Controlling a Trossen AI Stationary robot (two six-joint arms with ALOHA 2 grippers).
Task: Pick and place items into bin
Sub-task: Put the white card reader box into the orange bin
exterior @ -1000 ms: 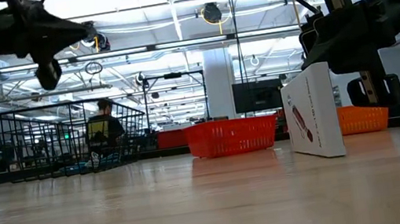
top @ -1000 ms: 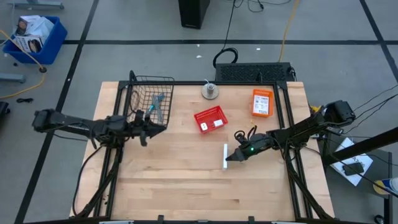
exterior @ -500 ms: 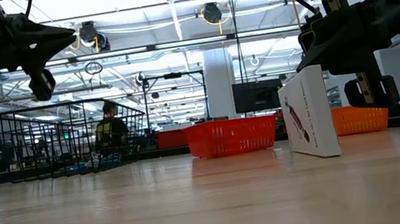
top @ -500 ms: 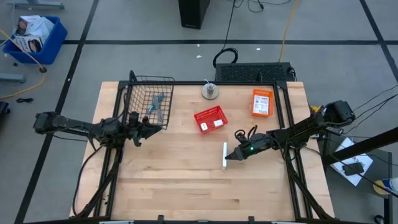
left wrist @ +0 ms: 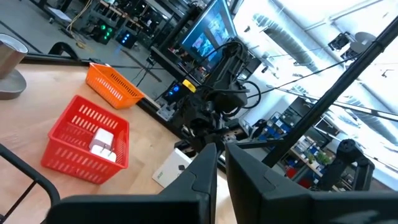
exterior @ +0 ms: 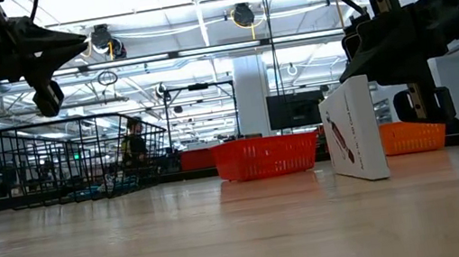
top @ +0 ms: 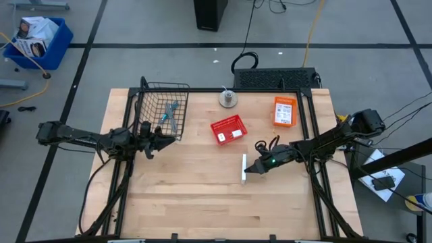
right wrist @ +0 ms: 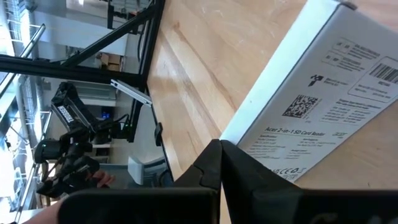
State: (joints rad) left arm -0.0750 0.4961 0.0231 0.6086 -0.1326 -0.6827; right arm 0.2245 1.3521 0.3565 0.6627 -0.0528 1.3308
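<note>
White packet [top: 244, 169] with black print stands on its edge near the middle of the desk, a little toward the right edge. The right gripper [top: 251, 169] is at the packet's right face with its fingers drawn together, touching it; they do not pinch the packet. In the low view the packet [exterior: 353, 131] stands nearly upright, slightly tilted.

The left gripper [top: 174, 140] hovers above the desk near the left edge, just in front of the black wire basket [top: 156, 94] at the far left corner, its fingers clenched and holding nothing. Two grey and teal tools [top: 170, 113] lie inside that basket. A red basket [top: 228, 129] holding small white blocks [top: 236, 134] sits toward the far edge, with an orange basket [top: 284, 111] near the far right corner.
</note>
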